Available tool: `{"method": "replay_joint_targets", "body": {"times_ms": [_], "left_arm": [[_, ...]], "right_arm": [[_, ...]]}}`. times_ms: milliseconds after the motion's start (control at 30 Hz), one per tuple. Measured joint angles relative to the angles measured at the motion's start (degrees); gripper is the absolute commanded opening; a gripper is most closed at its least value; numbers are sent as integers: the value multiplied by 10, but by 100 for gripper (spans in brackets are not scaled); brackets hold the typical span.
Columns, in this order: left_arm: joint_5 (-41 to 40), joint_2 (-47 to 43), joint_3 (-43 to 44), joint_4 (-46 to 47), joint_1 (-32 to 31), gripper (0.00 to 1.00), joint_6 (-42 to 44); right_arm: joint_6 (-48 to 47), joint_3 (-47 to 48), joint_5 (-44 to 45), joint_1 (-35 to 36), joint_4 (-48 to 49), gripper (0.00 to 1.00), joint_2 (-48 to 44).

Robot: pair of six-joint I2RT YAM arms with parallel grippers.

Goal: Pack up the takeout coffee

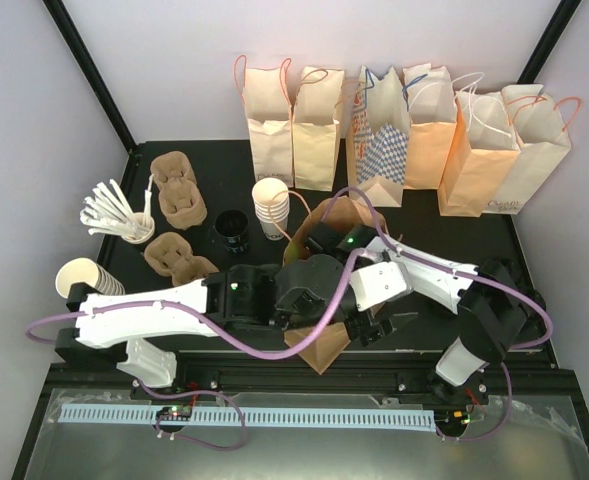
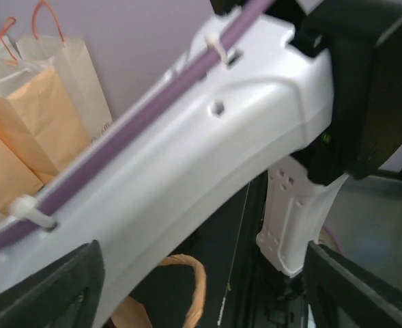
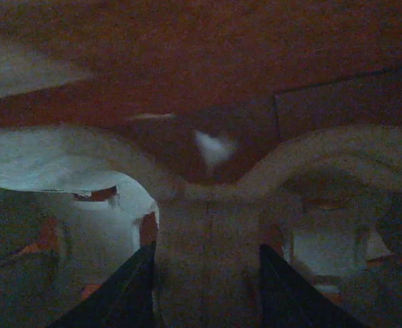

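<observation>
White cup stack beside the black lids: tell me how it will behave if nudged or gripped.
The white cup stack stands upright and is taller than it is wide, so a sideways nudge would probably topple it. It looks like thin paper, so it is likely light and easily crushed by a hard squeeze. The cups are nested, so lifting the top may leave others behind.

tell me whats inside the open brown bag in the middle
The right wrist view shows a pale cup carrier in the brown bag. Too dim to tell if a cup sits in it, and from above the left arm and right arm cover the bag's mouth.
</observation>
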Motion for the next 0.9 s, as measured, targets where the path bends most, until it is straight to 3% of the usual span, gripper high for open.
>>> {"method": "replay_joint_targets", "body": {"times_ms": [100, 200, 367, 467, 667, 900], "left_arm": [[-12, 0, 48, -45, -1, 93, -17], [-32, -3, 111, -108, 15, 90, -60], [-20, -43, 160, -225, 133, 87, -163], [-18, -65, 162, -291, 200, 88, -209], [9, -69, 159, -397, 272, 87, -251], [54, -56, 97, -439, 289, 79, -247]], "right_arm": [[0, -11, 0, 1, 8, 39, -8], [0, -21, 1, 1, 12, 39, -23], [0, -33, 4, 4, 20, 39, -41], [0, -41, 4, 9, 29, 39, -46], [0, -56, 8, 20, 44, 38, -46], [-10, -57, 9, 24, 53, 38, -44]]}}
